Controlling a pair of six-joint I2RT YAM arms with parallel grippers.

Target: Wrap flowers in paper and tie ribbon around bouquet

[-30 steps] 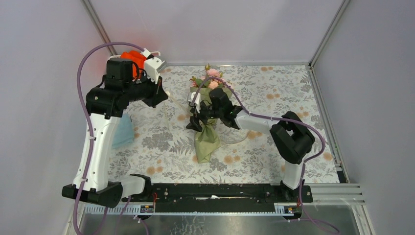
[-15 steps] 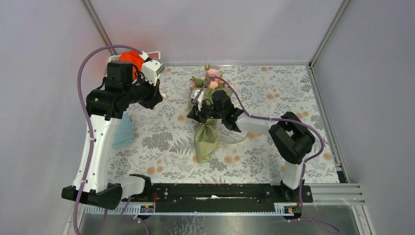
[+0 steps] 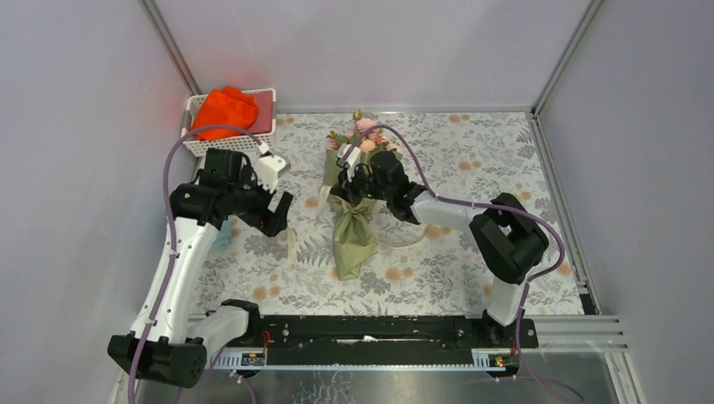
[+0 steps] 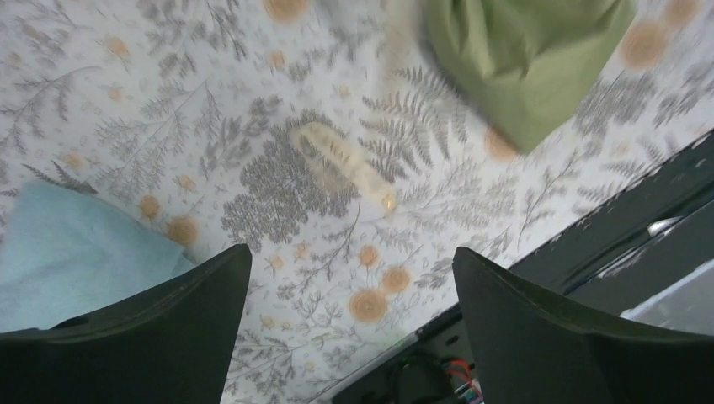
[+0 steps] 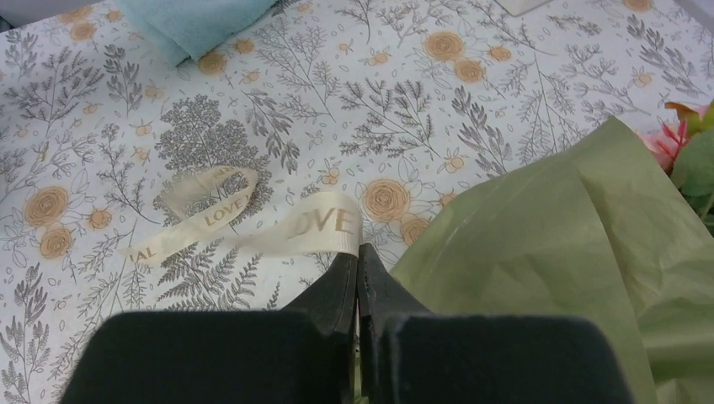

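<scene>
The bouquet lies mid-table, a cone of olive paper (image 3: 352, 240) with pink flowers (image 3: 363, 137) at its far end. My right gripper (image 5: 359, 252) is shut on the cream ribbon (image 5: 324, 223), printed LOVE, right beside the paper (image 5: 539, 244); pink flowers (image 5: 665, 143) show at the right edge of the right wrist view. From above, this gripper (image 3: 343, 192) sits at the cone's neck. The ribbon's loose end (image 4: 341, 164) lies flat on the cloth. My left gripper (image 4: 352, 252) hangs open above it with nothing between its fingers, left of the paper (image 4: 526, 59). From above, the left gripper (image 3: 274, 217) is left of the bouquet.
A white basket (image 3: 195, 143) holding an orange-red cloth (image 3: 226, 108) stands at the back left. A light blue cloth (image 4: 67, 252) lies on the left of the table, under my left arm. The black base rail (image 3: 379, 328) runs along the near edge.
My left gripper opened, let go of the ribbon and swung down from the back left toward the table's middle. My right gripper closed on the ribbon beside the bouquet.
</scene>
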